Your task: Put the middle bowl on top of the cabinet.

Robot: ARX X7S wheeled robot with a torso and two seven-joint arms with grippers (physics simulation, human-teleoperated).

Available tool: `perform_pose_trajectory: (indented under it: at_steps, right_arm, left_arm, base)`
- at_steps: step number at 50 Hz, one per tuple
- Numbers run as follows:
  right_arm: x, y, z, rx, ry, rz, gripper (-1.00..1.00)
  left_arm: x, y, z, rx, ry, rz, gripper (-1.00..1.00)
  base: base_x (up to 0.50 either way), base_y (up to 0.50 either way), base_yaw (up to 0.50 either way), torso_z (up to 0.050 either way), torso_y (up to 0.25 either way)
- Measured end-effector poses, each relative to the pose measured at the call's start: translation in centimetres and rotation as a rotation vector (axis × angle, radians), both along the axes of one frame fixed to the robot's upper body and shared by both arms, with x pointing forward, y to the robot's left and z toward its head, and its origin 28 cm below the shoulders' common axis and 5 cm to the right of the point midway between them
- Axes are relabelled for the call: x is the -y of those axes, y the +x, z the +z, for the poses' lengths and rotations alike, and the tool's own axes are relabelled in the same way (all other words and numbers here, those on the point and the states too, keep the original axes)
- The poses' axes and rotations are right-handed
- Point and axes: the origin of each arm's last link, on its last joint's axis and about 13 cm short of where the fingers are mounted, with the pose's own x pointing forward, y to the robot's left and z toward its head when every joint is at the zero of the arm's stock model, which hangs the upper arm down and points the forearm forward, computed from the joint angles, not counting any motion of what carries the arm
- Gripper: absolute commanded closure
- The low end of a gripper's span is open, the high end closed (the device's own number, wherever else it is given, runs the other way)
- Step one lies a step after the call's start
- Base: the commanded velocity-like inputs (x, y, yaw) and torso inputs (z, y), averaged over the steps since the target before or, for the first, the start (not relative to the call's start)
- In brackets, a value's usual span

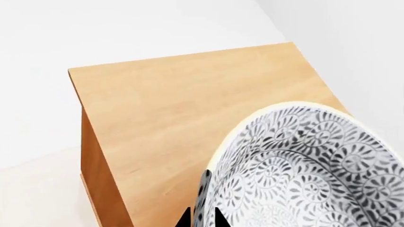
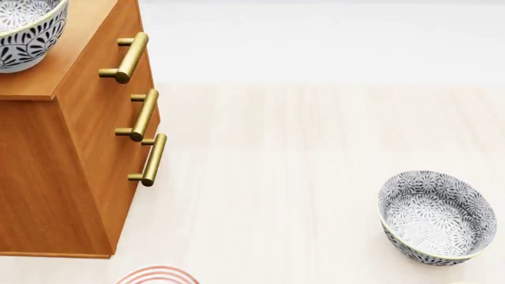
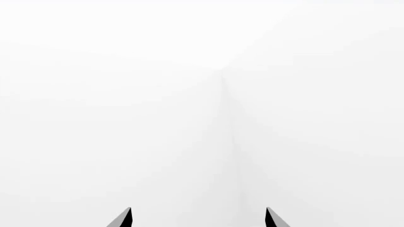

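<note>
L hand (image 1: 202, 218) clamped on middle bowl (image 1: 303, 170) rim over cabinet (image 1: 189, 123) top; R hand (image 3: 198, 218) fingers apart, holding nothing.

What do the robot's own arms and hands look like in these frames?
Very little shows. The right hand appears only as two plain black, pointed fingertips at the edge of its wrist view. The left hand shows two similar black wedge tips. No arm links, cables, markings or sleeves are visible, and the head view shows neither arm.
</note>
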Motion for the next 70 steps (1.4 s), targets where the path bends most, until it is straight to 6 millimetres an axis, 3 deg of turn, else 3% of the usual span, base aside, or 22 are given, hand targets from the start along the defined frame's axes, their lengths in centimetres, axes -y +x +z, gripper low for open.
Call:
perform_pose_trajectory:
  at_steps: [5, 6, 20, 36, 50, 70]
  right_arm:
    - [-0.1, -0.1, 0.1, 0.001, -0.001, 0.0, -1.0]
    - [-0.1, -0.1, 0.1, 0.002, -0.001, 0.0, -1.0]
    - [-0.1, -0.2, 0.3, 0.006, -0.002, 0.0, -1.0]
    - [0.1, -0.3, 0.3, 0.008, -0.002, 0.001, -1.0]
    - [0.1, -0.2, 0.2, 0.009, -0.003, 0.001, -1.0]
    - [0.2, -0.6, 0.2, 0.015, -0.004, 0.0, -1.0]
  left_arm:
    - [-0.1, 0.0, -0.1, 0.001, 0.001, -0.002, 1.0]
    - [-0.1, 0.0, -0.1, 0.001, 0.001, -0.003, -1.0]
    - [-0.5, -0.1, -0.4, 0.001, 0.03, 0.017, -1.0]
    - [0.0, -2.2, 2.1, 0.119, 0.168, 0.039, -1.0]
    - [0.4, -4.6, 3.4, 0.222, 0.303, 0.067, -1.0]
    - [2.3, -9.5, 3.4, 0.456, 0.513, 0.007, -1.0]
  base:
    - [0.0, 0.0, 0.0, 0.0, 0.0]
    - [0.0, 0.0, 0.0, 0.0, 0.0]
    - [0.0, 0.0, 0.0, 0.0, 0.0]
    - [0.0, 0.0, 0.0, 0.0, 0.0]
    - [0.0, 0.0, 0.0, 0.0, 0.0]
    - [0.0, 0.0, 0.0, 0.0, 0.0]
